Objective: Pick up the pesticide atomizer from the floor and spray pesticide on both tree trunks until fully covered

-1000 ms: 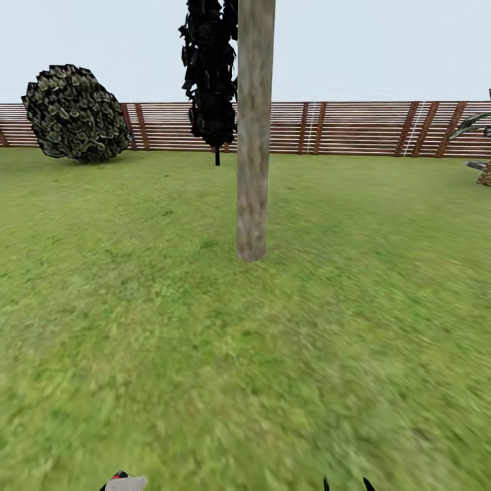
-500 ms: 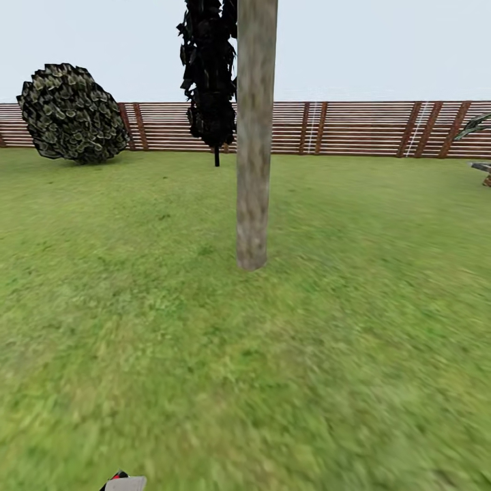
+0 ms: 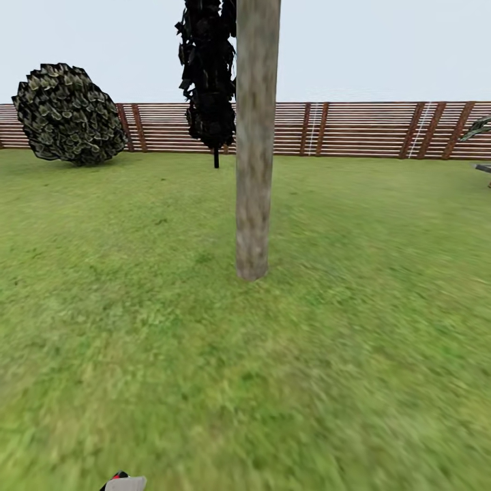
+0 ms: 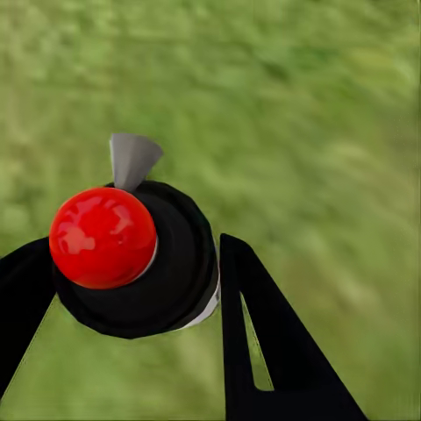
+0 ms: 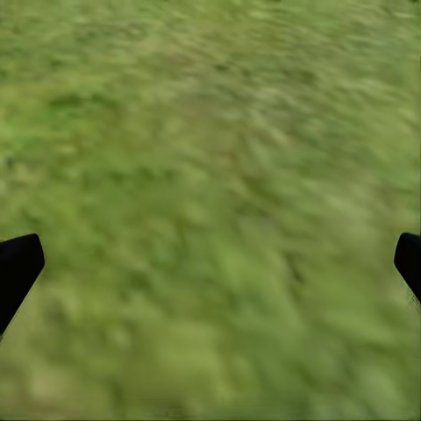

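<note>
Nearest, the left gripper has its black fingers clenched around the small near-black pesticide atomizer with its glossy red ball top and a grey nozzle spout poking out beyond it; the bottle is off the ground, with blurred grass underneath. In the head view a sliver of that same red top and pale grey part peeks up at the lower edge. The right gripper holds nothing: its two dark fingers sit far apart at the frame's sides, spread wide over bare green lawn.

Further out, the pale grey-tan mottled tree trunk rises straight ahead from the grass, slightly narrower at its foot. Compared with a second ago its base sits lower in the head view and the column looks a touch wider, while the fence and bush have slid sideways a little; the whole picture has shifted, so the robot is rolling closer to it. No whitish specks show on the bark, so spraying seems not to have begun; the approach looks nearly done.

Behind stand a near-black narrow cypress-like tree, a rounded dark-green leafy bush, and the brown horizontal-slat wooden fence.
</note>
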Robot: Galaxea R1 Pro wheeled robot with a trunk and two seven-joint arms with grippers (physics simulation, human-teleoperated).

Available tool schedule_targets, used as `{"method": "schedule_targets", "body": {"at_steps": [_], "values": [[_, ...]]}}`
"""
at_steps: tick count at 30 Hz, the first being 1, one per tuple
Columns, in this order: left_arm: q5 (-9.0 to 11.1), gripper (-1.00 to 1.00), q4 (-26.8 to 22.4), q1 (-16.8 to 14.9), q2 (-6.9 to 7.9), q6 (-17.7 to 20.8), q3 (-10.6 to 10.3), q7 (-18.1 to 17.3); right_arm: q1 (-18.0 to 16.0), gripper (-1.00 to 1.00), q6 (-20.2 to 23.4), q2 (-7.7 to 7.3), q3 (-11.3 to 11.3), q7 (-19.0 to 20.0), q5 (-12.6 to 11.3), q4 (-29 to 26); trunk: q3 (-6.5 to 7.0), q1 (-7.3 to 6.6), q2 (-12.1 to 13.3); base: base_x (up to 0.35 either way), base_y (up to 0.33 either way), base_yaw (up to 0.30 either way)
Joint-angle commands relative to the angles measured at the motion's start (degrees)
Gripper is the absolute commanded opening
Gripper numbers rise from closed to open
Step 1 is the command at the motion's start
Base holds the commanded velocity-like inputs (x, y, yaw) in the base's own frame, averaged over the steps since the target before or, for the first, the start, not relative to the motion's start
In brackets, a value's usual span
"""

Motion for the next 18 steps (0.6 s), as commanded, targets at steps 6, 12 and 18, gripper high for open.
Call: {"method": "schedule_targets", "body": {"at_steps": [6, 12, 18], "values": [[0.0, -1.00, 0.0, 0.0, 0.02, 0.0, 0.0, 0.0, 0.0, 1.00, 0.0, -0.91, -0.2, 0.0, 0.0, -0.6, 0.00, 0.00, 0.0, 0.340, 0.000, 0.000], [0.0, -1.00, 0.0, 0.0, 0.04, 0.0, 0.0, 0.0, 0.0, 1.00, 0.0, -1.06, -0.2, 0.0, 0.0, -0.8, 0.00, 0.00, 0.0, 0.340, 0.000, 0.000], [0.0, -1.00, 0.0, 0.0, 0.02, 0.0, 0.0, 0.0, 0.0, 1.00, 0.0, -1.05, -0.2, 0.0, 0.0, -0.8, -0.05, 0.00, 0.0, 0.340, 0.000, -0.108]]}}
